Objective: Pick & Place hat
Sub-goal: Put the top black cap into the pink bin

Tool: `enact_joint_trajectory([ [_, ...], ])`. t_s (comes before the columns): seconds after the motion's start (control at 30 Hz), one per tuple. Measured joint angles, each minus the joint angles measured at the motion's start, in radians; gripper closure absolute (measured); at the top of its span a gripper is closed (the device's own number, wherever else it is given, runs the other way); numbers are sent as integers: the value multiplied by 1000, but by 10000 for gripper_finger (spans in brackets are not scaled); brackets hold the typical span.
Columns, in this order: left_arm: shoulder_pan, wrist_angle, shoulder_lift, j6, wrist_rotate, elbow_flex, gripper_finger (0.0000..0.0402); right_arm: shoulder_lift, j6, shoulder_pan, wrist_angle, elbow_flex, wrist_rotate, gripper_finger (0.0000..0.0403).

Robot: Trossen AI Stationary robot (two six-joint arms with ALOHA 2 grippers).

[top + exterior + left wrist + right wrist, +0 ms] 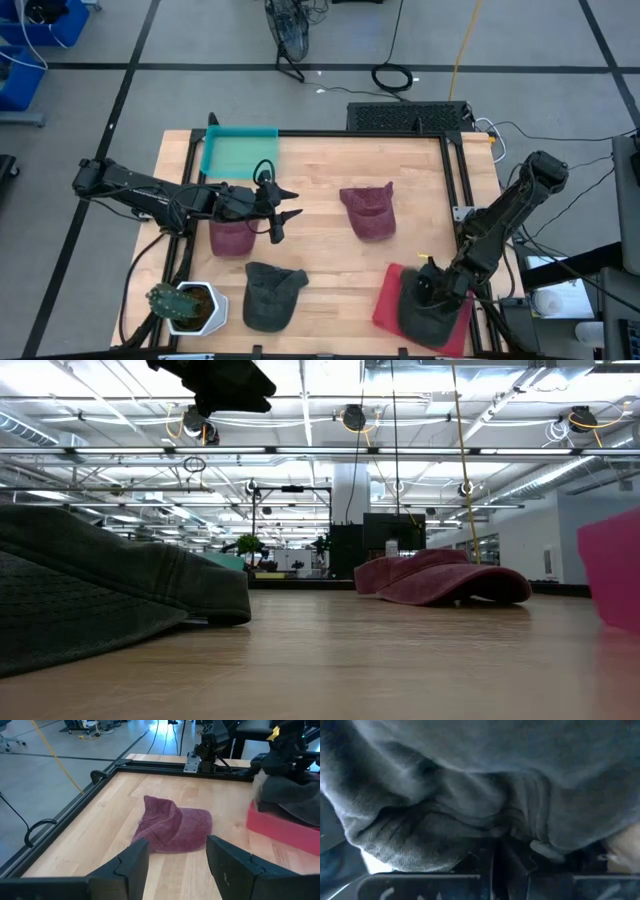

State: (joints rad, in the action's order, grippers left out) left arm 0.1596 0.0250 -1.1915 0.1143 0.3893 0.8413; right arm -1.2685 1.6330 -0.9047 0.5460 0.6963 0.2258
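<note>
A dark grey hat (425, 310) lies on a red tray (388, 298) near the table's right near corner, and my right gripper (432, 283) is down on it, shut on its cloth (470, 785). My left gripper (290, 205) hovers open left of the table's middle, above and just right of a maroon hat (232, 238). A second maroon hat (368, 210) lies flat ahead of its fingers (175, 827). A dark green hat (270, 295) rests on the wood near the near edge (100, 590). My right gripper (495, 857) pinches a bunched fold of the dark grey hat's cloth (485, 827) between its two fingers, coming from above and slanting in from the table's right. The hat rests on the red tray. Which part of the hat this fold belongs to cannot be told.
A teal tray (238, 150) sits at the far left corner and a potted plant (185, 305) at the near left corner. A black frame rail (455, 190) runs along the table's right and far edges. Bare wood lies between the hats in the middle.
</note>
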Motion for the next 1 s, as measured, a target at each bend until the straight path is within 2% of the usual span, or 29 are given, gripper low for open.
enact_joint_trajectory([
  [0.37, 0, -2, 0, -1, 0, 0, 202, -2, -20, 14, 60, -41, -25, 381],
  [0.6, 0, -3, 0, -1, 0, 0, 202, -3, -20, 15, 125, -42, -148, 381],
  [0.83, 0, -2, 0, -2, 0, 0, 202, 4, -27, 21, 174, -42, -132, 381],
  [1.0, 0, -2, 0, -2, 0, 0, 202, 56, -25, 21, 184, -42, -126, 381],
])
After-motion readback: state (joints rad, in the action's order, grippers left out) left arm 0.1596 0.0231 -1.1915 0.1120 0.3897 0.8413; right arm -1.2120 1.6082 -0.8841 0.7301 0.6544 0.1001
